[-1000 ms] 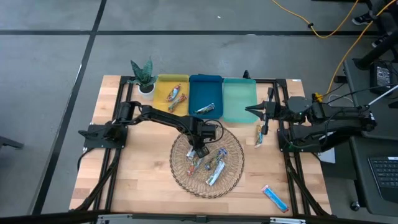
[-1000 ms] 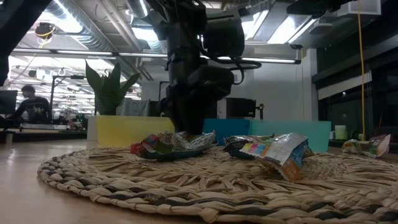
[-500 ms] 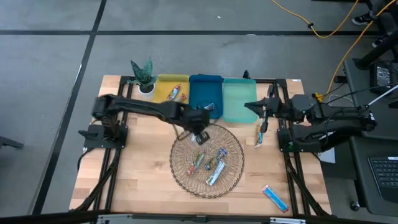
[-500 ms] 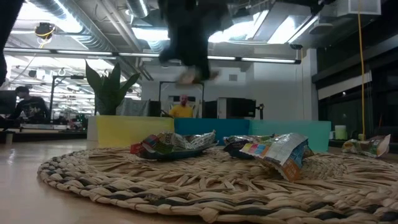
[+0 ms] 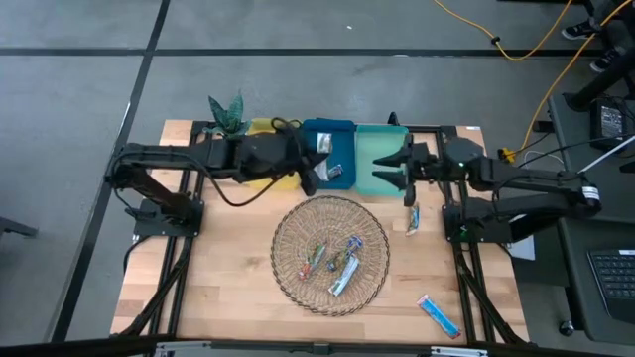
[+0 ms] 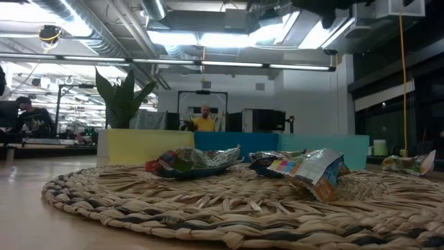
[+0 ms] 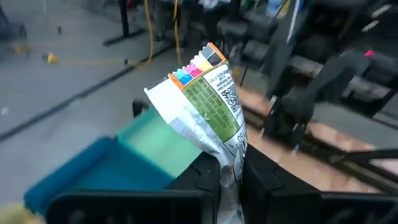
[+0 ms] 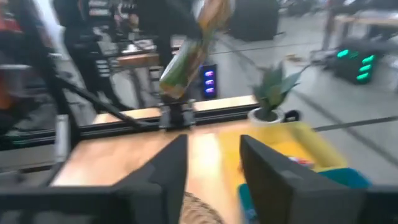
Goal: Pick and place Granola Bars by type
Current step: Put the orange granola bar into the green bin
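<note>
LEFT: gripper point(image 7: 227, 177) now up over blue tray point(image 5: 319, 132), pinching silver bar point(image 7: 208, 102) lifted out of basket point(image 5: 288, 260) | RIGHT: gripper point(image 5: 400, 169) over teal tray point(image 5: 382, 139), fingers now spread, holding nothing | NEXT: likely pass bar to right gripper

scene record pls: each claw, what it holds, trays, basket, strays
left claw: over the blue tray, shut on a silver-green bar
right claw: over the teal tray, open, empty
yellow tray: mostly hidden by left arm
basket: several bars left
strays: tan bar near the right arm, blue bar at the near right corner of the table
</note>
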Motion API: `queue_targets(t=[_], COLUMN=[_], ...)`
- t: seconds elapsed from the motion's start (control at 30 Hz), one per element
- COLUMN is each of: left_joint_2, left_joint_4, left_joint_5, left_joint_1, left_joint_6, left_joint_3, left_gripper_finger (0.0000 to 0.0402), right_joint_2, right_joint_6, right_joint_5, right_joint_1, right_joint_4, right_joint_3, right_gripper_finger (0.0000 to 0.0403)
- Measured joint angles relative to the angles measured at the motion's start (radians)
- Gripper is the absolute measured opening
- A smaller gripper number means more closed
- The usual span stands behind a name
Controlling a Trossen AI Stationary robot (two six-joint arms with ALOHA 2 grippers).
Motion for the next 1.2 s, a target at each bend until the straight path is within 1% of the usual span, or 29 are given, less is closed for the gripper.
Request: queue_targets(t=[0.13, 0.23, 0.3, 0.4, 0.47, 0.6, 0.77, 0.87, 1.0, 1.2], left_joint_2=[-0.004, -0.005, -0.005, -0.004, -0.004, -0.004, -0.003, -0.003, -0.002, -0.002], left_joint_4=[0.049, 0.053, 0.053, 0.068, 0.079, 0.1, 0.099, 0.099, 0.099, 0.099], left_joint_5=[0.006, 0.011, 0.02, 0.052, 0.07, 0.098, 0.124, 0.127, 0.13, 0.146], left_joint_1=[0.005, 0.017, 0.027, 0.038, 0.038, 0.037, 0.038, 0.034, 0.034, 0.034], left_joint_6=[0.051, 0.059, 0.069, 0.082, 0.107, 0.137, 0.156, 0.178, 0.189, 0.223], left_joint_3=[0.0, 0.0, 0.0, 0.0, 0.0, 0.0, 0.0, 0.0, 0.0, 0.0], left_gripper_finger=[0.0024, 0.0025, 0.0025, 0.0025, 0.0025, 0.0025, 0.0024, 0.0025, 0.0025, 0.0026], right_joint_2=[0.055, 0.099, 0.131, 0.178, 0.212, 0.269, 0.352, 0.408, 0.495, 0.597], right_joint_6=[0.081, 0.149, 0.194, 0.266, 0.299, 0.306, 0.298, 0.275, 0.273, 0.276], right_joint_5=[-0.19, -0.315, -0.365, -0.385, -0.386, -0.386, -0.395, -0.425, -0.473, -0.554], right_joint_1=[-0.058, -0.088, -0.104, -0.122, -0.128, -0.132, -0.132, -0.132, -0.132, -0.131], right_joint_4=[0.075, 0.173, 0.233, 0.311, 0.348, 0.396, 0.375, 0.374, 0.327, 0.293], right_joint_3=[0.0, 0.0, 0.0, 0.0, 0.0, 0.011, 0.11, 0.183, 0.269, 0.367], right_gripper_finger=[0.0216, 0.0257, 0.0278, 0.0297, 0.03, 0.0297, 0.0292, 0.0291, 0.0291, 0.029])
